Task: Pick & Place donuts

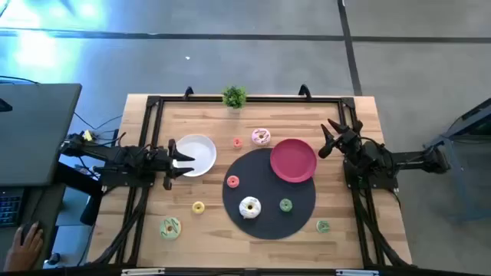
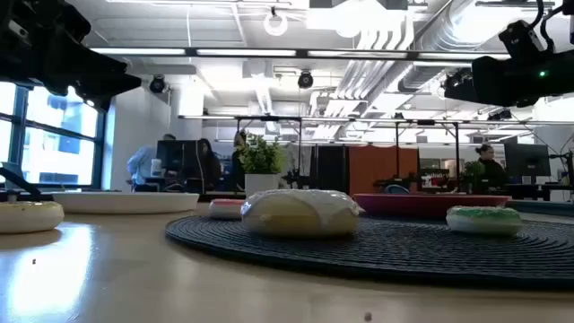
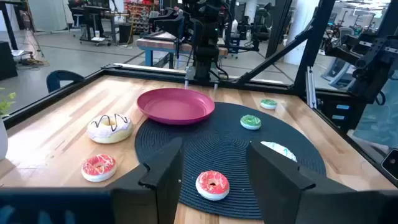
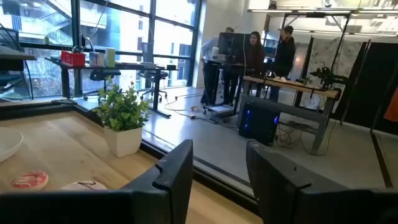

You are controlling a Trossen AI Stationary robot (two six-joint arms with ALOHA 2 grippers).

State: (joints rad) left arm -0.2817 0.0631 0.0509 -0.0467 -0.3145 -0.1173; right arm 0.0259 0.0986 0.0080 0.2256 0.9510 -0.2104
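Several small toy donuts lie about the table: a white one, an orange-red one and a green one on the round black mat. A chocolate-drizzled one, a small pink one, a yellow one and two green ones rest on the wood. My left gripper hangs open above the white plate, pointing right; its wrist view shows the orange-red donut beyond its fingers. My right gripper is open, raised beside the pink-red plate.
A small potted plant stands at the far edge. A black frame runs around the wooden tabletop. Bare wood lies along the near edge between the outer donuts. People stand at desks in the room behind the table.
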